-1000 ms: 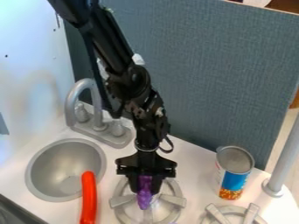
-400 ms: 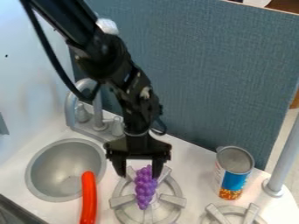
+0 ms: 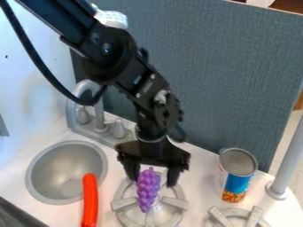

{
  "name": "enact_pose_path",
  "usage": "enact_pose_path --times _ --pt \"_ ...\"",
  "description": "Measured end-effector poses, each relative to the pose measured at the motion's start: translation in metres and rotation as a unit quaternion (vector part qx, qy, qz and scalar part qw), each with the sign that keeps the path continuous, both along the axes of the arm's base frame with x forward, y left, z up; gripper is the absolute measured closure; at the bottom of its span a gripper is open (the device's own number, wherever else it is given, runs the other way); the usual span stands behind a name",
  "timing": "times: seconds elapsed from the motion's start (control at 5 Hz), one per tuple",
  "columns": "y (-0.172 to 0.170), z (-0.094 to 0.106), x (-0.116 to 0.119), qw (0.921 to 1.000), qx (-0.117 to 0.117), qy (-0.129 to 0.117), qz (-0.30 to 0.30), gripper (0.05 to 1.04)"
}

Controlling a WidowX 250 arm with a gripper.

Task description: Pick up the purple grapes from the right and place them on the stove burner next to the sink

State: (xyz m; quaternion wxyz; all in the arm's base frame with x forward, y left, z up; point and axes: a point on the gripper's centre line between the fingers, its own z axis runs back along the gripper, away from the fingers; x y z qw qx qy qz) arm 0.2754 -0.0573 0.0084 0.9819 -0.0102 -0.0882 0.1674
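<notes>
Pinching nothing, with fingers [image 3: 173, 175] spread wide on both sides of the purple grapes [image 3: 147, 189], lying on the gray burner [image 3: 123, 203]. Looks like a grab or a let-go, hard to tell which. Needs a soft squeeze to grab, or a straight lift to leave without a bump.

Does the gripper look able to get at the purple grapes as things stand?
Probably yes: the gripper is open over the grapes, a finger toward each side, and nothing appears to cover them on the burner. Exact height is hard to judge.
</notes>
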Motion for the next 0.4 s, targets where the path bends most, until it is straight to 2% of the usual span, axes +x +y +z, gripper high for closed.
enact_pose_path --times 0.2,0.4 --pt "-0.038 -0.009 -0.009 0.9974 -0.004 0.011 -0.071 0.083" --pt "-0.059 -0.031 -0.022 0.9928 0.007 0.047 -0.109 0.083"
